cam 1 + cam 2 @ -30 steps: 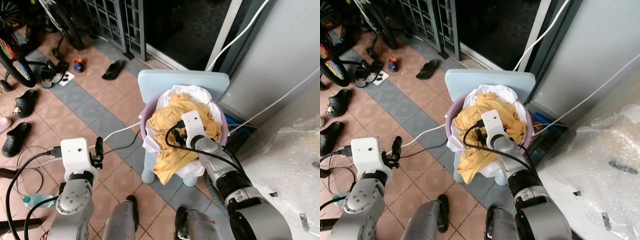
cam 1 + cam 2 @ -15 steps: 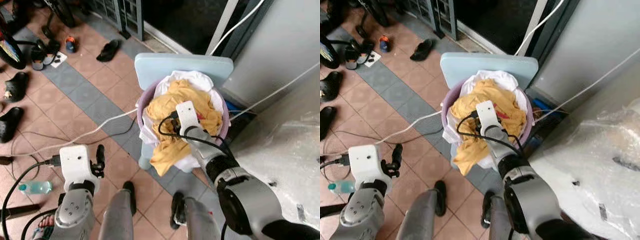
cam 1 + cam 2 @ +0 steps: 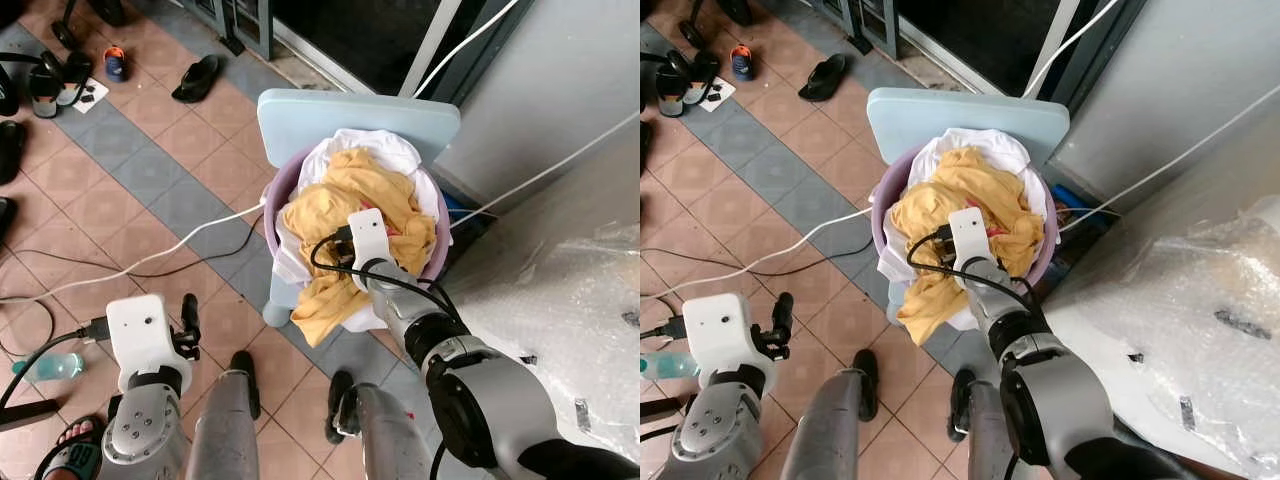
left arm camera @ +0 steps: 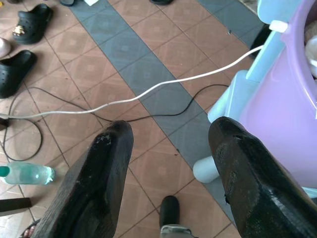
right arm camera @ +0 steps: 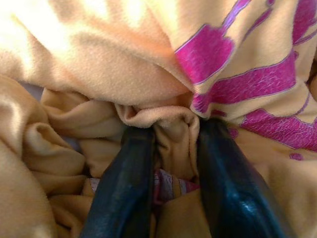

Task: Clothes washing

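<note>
The right end effector (image 5: 171, 148) is buried in yellow cloth (image 3: 330, 205), seemingly pinching a fold.

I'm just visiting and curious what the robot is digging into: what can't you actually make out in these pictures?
- Bottom of the purple basin: head views, buried under the yellow garment and white cloth.
- Right gripper: head views, its fingers hidden by its own white wrist housing.
- Pink print on the garment: right wrist view, folded and cut off by the edge.
- Bottle label: left wrist view, too small.
</note>
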`<state>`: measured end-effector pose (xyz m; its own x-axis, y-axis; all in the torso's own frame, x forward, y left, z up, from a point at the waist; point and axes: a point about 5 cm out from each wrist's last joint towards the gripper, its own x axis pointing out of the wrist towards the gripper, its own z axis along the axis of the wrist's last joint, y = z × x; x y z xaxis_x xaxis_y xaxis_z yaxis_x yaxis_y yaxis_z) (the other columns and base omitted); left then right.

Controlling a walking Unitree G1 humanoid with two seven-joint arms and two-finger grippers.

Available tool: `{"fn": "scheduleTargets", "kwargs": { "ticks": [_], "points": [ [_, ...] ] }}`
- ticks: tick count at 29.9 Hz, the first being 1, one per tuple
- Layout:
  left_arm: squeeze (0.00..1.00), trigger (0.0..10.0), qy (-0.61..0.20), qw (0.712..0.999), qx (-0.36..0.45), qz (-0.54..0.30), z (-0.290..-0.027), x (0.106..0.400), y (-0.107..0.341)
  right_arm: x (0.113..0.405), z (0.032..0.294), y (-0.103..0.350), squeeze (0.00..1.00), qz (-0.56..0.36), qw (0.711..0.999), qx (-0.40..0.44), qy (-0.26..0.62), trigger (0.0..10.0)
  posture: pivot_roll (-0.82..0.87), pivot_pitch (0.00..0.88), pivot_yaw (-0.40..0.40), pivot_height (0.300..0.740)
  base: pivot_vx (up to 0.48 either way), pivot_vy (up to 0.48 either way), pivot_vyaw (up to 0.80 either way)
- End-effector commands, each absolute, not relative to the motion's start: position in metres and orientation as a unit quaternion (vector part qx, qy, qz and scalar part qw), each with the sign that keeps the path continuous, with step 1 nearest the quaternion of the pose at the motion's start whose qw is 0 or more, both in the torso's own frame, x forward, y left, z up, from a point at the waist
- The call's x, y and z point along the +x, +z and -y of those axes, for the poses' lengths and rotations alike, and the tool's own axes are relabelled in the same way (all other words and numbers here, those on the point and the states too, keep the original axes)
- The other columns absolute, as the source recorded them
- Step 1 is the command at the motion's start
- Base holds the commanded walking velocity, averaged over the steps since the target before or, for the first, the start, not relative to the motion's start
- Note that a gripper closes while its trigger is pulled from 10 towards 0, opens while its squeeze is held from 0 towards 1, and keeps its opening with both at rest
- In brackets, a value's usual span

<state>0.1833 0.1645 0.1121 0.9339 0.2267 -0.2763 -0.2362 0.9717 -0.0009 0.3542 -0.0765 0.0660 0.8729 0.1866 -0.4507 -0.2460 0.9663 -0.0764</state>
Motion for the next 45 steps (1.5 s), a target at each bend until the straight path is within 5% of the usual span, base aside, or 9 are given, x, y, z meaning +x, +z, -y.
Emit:
{"fn": "scheduleTargets", "kwargs": {
  "ticks": [1, 16, 26, 32, 37, 45],
  "points": [
    [0.00, 10.0, 0.124, 0.980, -0.038, -0.153, -0.159, 0.180, 0.108, 0.340, 0.087, 0.042, 0.00, -0.282, 0.952, -0.058, 0.099, 0.0, 0.20, 0.399, -0.126, 0.740, 0.000, 0.000, 0.00],
    [0.00, 10.0, 0.133, 0.981, -0.041, -0.138, -0.158, 0.201, 0.106, 0.341, 0.082, 0.045, 0.00, -0.268, 0.954, -0.045, 0.123, 0.0, 0.17, 0.316, -0.136, 0.740, 0.000, 0.000, 0.00],
    [0.00, 10.0, 0.087, 0.989, -0.038, -0.116, -0.161, 0.236, 0.105, 0.357, 0.074, 0.076, 0.00, -0.164, 0.977, -0.032, 0.136, 0.0, 0.11, 0.186, -0.055, 0.740, 0.000, 0.000, 0.00],
    [0.00, 10.0, 0.039, 0.995, -0.016, -0.096, -0.147, 0.254, 0.108, 0.361, 0.094, 0.104, 0.00, -0.045, 0.991, -0.002, 0.124, 0.0, 0.08, 0.110, 0.017, 0.740, 0.000, 0.000, 0.00],
    [0.00, 10.0, 0.024, 0.995, -0.004, -0.092, -0.140, 0.266, 0.106, 0.333, 0.120, 0.137, 0.00, 0.068, 0.990, 0.004, 0.121, 0.0, 0.04, 0.043, 0.057, 0.740, 0.000, 0.000, 0.00],
    [0.00, 10.0, 0.006, 0.997, 0.014, -0.072, -0.137, 0.280, 0.106, 0.289, 0.138, 0.167, 0.00, 0.122, 0.987, 0.000, 0.100, 0.0, 0.00, 0.010, 0.076, 0.740, 0.000, 0.000, 0.00]
  ]
}}
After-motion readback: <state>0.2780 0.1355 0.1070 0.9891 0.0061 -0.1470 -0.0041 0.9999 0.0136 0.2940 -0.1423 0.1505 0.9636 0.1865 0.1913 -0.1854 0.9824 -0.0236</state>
